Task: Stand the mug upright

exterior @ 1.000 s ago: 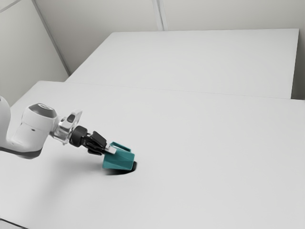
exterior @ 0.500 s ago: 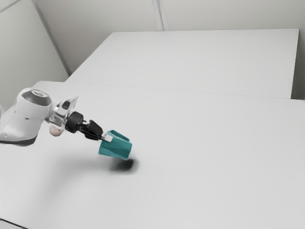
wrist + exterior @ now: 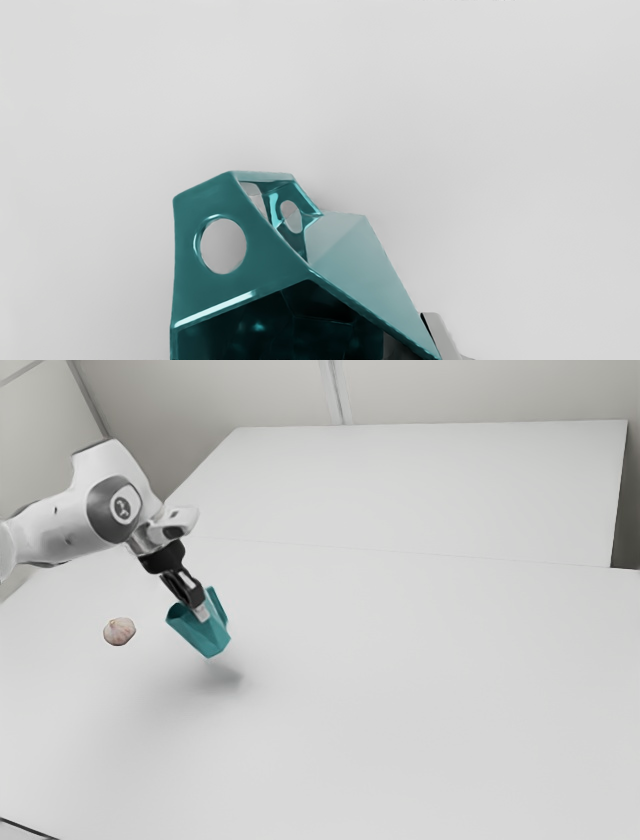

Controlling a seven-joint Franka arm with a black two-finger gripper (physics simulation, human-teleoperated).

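Teal mug (image 3: pixel 212 640) hangs tilted above the table (image 3: pixel 420 700), wall pinched in the tool (image 3: pixel 202 612).

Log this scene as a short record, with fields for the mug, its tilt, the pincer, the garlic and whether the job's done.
mug: teal, held above the table
tilt: leaning, base low, mouth toward the exterior view's upper left
pincer: shut on the mug's wall
garlic: on the table, to the exterior view's left of the mug
done: no, mug not upright
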